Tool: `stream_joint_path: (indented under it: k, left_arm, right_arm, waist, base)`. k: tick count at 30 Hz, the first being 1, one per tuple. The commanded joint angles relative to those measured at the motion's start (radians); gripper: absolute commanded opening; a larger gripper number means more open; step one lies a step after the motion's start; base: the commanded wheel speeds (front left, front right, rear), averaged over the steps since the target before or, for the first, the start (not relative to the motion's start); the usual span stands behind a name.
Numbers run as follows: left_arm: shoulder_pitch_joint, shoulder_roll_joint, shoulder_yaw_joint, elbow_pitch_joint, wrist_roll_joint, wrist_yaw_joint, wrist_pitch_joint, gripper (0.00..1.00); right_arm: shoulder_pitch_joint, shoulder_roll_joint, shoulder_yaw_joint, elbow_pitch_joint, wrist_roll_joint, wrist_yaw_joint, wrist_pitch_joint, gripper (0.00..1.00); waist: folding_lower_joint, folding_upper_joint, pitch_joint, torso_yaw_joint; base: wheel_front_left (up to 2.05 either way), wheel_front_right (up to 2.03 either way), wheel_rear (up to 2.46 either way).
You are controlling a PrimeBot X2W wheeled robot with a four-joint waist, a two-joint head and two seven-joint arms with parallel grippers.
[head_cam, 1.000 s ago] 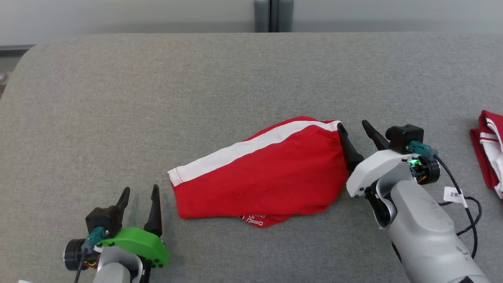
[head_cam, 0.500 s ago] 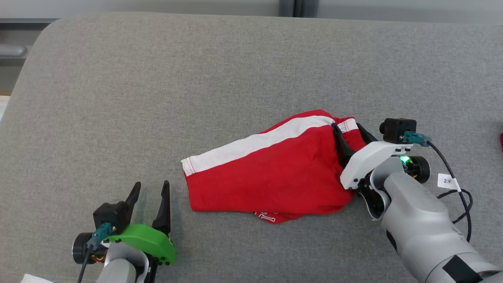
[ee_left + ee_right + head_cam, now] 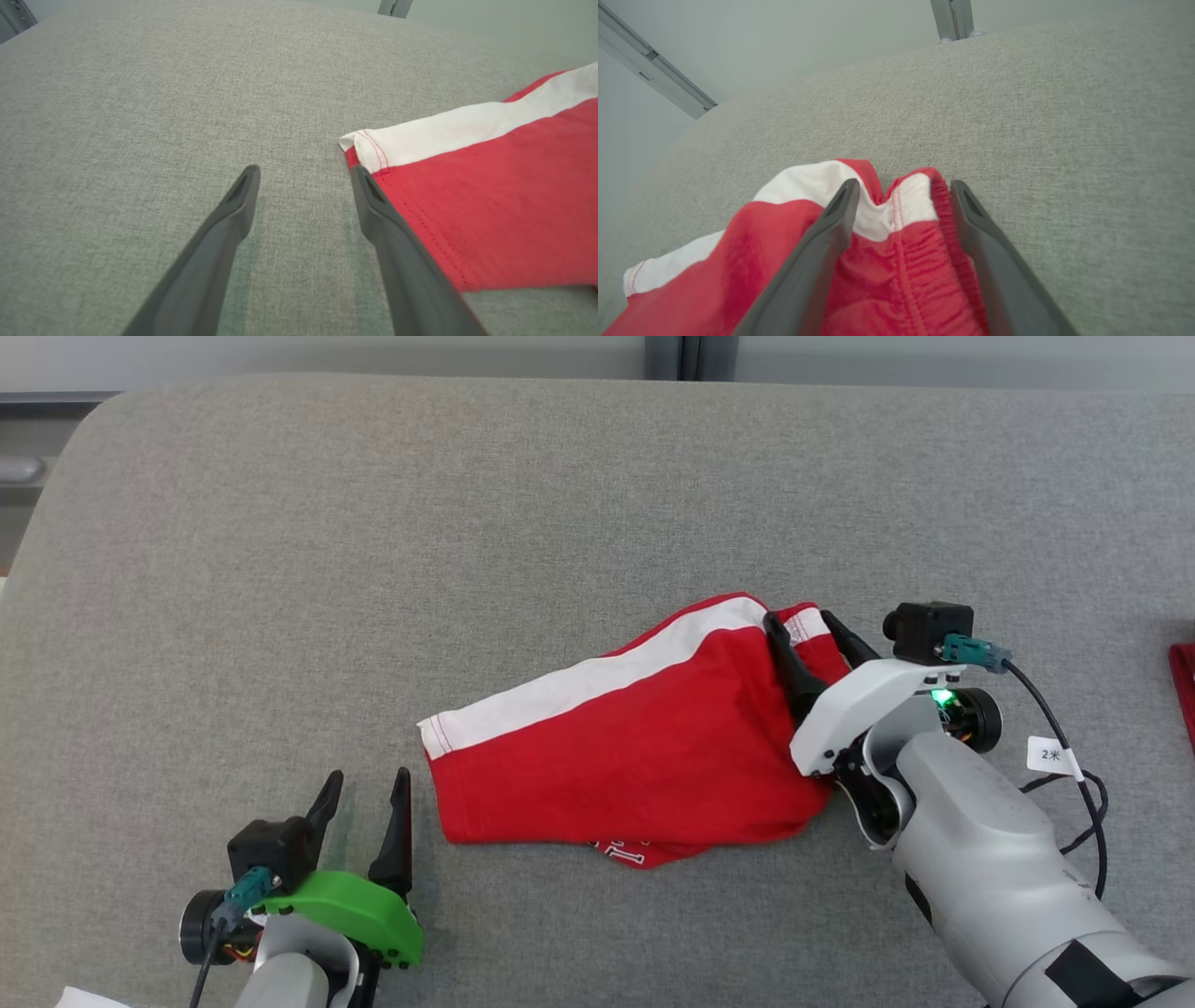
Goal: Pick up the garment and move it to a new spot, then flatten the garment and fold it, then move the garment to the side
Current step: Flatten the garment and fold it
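Between the left gripper's [image 3: 367,775] spread jaws and ahead of their tips lies bare grey tabletop [image 3: 373,523], free to the far edge. Just outside its right-hand jaw the shorts [image 3: 635,756] begin. The right gripper's [image 3: 798,616] parted jaws straddle the bunched end of the shorts. Beyond their tips and off their outer side the tabletop is bare, as far as a second red cloth [image 3: 1184,691] well apart.
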Motion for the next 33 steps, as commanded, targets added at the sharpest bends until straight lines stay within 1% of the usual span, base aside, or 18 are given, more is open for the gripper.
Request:
stream_joint_path:
  k: [1,9,15,19,20,21,22,24,25,29,33]
  left_arm:
    - [0.009,0.003,-0.001,0.004,-0.003,-0.005,-0.002,1.00]
    - [0.012,0.003,0.000,0.006,-0.011,-0.005,-0.002,1.00]
    - [0.005,0.002,-0.005,0.006,-0.014,-0.005,-0.002,1.00]
    - [-0.002,0.001,-0.009,0.004,-0.017,-0.005,-0.002,1.00]
    - [-0.002,0.001,-0.008,0.003,-0.018,-0.005,-0.002,1.00]
    - [-0.002,0.002,-0.008,0.003,-0.018,-0.005,-0.002,1.00]
    - [-0.001,0.004,-0.007,0.003,-0.019,-0.005,-0.002,1.00]
    - [0.001,0.005,-0.007,0.005,-0.020,-0.005,-0.002,1.00]
    - [0.002,0.006,-0.007,0.006,-0.021,-0.005,-0.002,1.00]
    - [0.003,0.005,-0.007,0.009,-0.023,-0.005,-0.002,1.00]
    - [0.003,0.003,-0.008,0.004,-0.024,-0.005,-0.002,1.00]
  right_arm:
    - [-0.004,-0.004,-0.003,-0.006,-0.006,-0.001,-0.001,1.00]
    - [0.008,-0.004,-0.007,-0.002,-0.017,-0.001,-0.001,1.00]
    - [-0.008,-0.004,0.014,0.049,0.019,-0.001,-0.001,1.00]
    - [-0.019,-0.004,0.041,0.053,0.052,-0.001,-0.001,1.00]
    - [-0.024,-0.004,0.041,0.051,0.057,-0.001,-0.001,0.81]
    - [-0.029,-0.004,0.040,0.049,0.058,-0.001,-0.001,0.50]
    - [-0.033,-0.005,0.038,0.049,0.057,-0.001,-0.001,0.39]
    - [-0.034,-0.004,0.031,0.049,0.056,-0.001,-0.002,0.09]
    - [-0.036,-0.004,0.026,0.050,0.050,-0.001,-0.002,0.00]
    - [-0.037,-0.005,0.007,0.062,0.025,-0.001,-0.002,0.00]
    - [-0.039,-0.005,-0.046,0.053,-0.015,-0.001,-0.002,0.00]
  waist:
    - [0.0000,0.0000,0.001,0.001]
    - [0.0000,0.0000,0.001,0.000]
    - [0.0000,0.0000,0.004,0.000]
    - [0.0000,0.0000,0.006,0.004]
    - [0.0000,0.0000,0.007,0.004]
    - [0.0000,0.0000,0.008,0.004]
    - [0.0000,0.0000,0.008,0.004]
    - [0.0000,0.0000,0.009,0.004]
    - [0.0000,0.0000,0.010,0.004]
    - [0.0000,0.0000,0.012,0.003]
    - [0.0000,0.0000,0.011,-0.004]
  base:
    - [0.00,0.00,0.00]
    - [0.00,0.00,0.00]
    - [0.00,0.00,0.00]
    - [0.00,0.00,0.00]
    - [0.00,0.00,0.00]
    - [0.00,0.00,0.00]
    - [0.00,0.00,0.00]
    - [0.00,0.00,0.00]
    - [0.00,0.00,0.00]
    - [0.00,0.00,0.00]
    - [0.00,0.00,0.00]
